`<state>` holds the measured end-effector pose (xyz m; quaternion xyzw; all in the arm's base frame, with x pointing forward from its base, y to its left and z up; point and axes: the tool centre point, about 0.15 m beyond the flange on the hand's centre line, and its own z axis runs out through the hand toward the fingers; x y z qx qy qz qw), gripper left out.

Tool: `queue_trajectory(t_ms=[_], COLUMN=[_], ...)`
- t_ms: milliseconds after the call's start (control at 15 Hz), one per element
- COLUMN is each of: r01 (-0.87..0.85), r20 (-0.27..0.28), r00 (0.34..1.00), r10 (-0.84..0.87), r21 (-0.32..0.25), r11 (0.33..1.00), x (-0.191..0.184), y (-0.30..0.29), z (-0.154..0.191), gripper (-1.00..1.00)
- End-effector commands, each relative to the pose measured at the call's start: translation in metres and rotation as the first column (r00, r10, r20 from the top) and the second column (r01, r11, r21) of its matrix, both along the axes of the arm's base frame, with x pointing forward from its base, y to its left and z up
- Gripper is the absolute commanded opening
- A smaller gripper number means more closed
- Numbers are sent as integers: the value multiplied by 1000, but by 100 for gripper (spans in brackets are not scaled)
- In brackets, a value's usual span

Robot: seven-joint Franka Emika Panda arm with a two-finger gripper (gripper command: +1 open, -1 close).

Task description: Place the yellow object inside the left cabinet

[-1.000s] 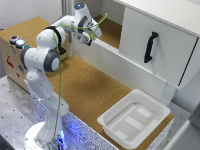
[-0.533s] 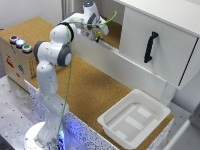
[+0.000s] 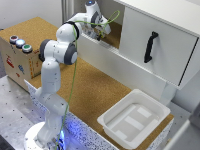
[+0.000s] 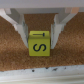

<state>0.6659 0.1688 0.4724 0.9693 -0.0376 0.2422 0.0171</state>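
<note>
The yellow object [image 4: 39,45] is a small yellow cube marked with a black "S". It sits between my gripper's two fingers [image 4: 25,31], which press on both of its sides, just above a cork-brown floor [image 4: 15,62]. In the exterior view my gripper [image 3: 102,34] reaches into the left cabinet [image 3: 107,56], above its cork floor and behind the low white front panel. The cube itself is too small to make out in that view.
The compartment with a white door and black handle [image 3: 150,47] is on the exterior view's right of the open one. A shallow white tray [image 3: 134,120] lies on the cork table [image 3: 95,92]. A cardboard box with coloured buttons [image 3: 18,52] stands at the left.
The arm has stretched farther toward the exterior view's right. The gripper has gone deeper into the left cabinet.
</note>
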Motion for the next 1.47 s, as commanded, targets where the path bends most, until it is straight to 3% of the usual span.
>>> queue_trajectory(t_ms=[0,200,800,933,1400], r01=[71,88,189,255,430], r20=[-39,-35,-97,-106,-125], r00=[997,996,977,962,895], r10=[-73,-88,-188,-251,-429], r21=[-49,-13,0,25,-20], r11=[996,996,982,967,903], x=[2,-24,-98,-110,-168], y=[-1,-12,-45,-57,-116], z=[19,34,37,42,49], gripper=[100,100,100,100,100])
